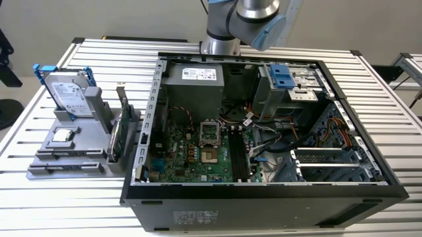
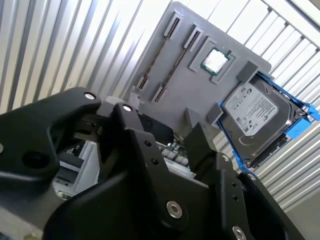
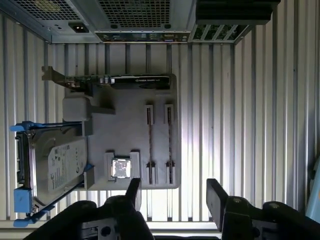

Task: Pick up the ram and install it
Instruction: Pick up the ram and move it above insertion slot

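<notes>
Gripper: in the first wrist view the gripper [image 3: 173, 188] hangs over the table beside the holder's edge, near the ends of the two long slots. Its two black fingers [image 3: 134, 192] are spread apart with nothing between them.
Ram: the ram [image 3: 150, 142] is a thin dark strip, edge-on in one long slot of the grey holder [image 3: 125, 125]. It is apart from the gripper. A similar strip [image 3: 169, 142] sits in the slot just beside it.
Exterior view alone: the arm [image 1: 244, 19] reaches in behind the open computer case [image 1: 264, 195]. Inside the case lie the motherboard [image 1: 197, 153] and its long black memory slots [image 1: 238, 153]. The holder lies on the slatted table [image 1: 39, 207] at the exterior view's left of the case.
First wrist view alone: the case's rear panel [image 3: 135, 20] is seen from outside, beyond the holder.
Second wrist view: the holder is seen slanted between and past the fingers. Both slot strips are harder to tell apart there.
Holder's other parts: a silver hard drive [image 3: 57, 165] in blue rails stands on edge. A square processor chip [image 3: 120, 168] lies flat beside the slots. A green card [image 3: 135, 81] with a metal bracket stands at the far end.
</notes>
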Robot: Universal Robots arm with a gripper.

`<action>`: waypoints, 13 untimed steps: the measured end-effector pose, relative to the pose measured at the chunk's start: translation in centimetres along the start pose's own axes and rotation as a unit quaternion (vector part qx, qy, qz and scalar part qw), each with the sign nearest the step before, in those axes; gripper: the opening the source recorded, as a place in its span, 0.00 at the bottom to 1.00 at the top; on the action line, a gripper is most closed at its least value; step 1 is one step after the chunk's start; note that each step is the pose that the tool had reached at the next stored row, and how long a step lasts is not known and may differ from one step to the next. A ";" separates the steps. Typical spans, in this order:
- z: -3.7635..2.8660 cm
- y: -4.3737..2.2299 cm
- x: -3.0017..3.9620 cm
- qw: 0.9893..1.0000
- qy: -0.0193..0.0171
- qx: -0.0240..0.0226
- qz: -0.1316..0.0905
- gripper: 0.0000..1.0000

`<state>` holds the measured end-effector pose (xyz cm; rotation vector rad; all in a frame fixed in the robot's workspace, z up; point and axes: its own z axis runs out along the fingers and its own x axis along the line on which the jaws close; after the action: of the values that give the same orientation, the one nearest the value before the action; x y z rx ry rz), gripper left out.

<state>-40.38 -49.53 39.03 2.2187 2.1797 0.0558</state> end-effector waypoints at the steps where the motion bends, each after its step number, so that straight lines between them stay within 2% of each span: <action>1: 0.00 0.00 0.01 1.000 0.000 0.000 0.000 1.00; 9: 0.00 0.00 0.01 1.000 0.000 0.000 0.000 1.00; 10: 0.00 0.00 0.01 1.000 0.000 0.000 0.000 0.00; 13: 0.00 0.00 0.02 1.000 0.000 0.000 0.000 0.00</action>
<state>-40.38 -49.51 39.03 2.2187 2.1797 0.0559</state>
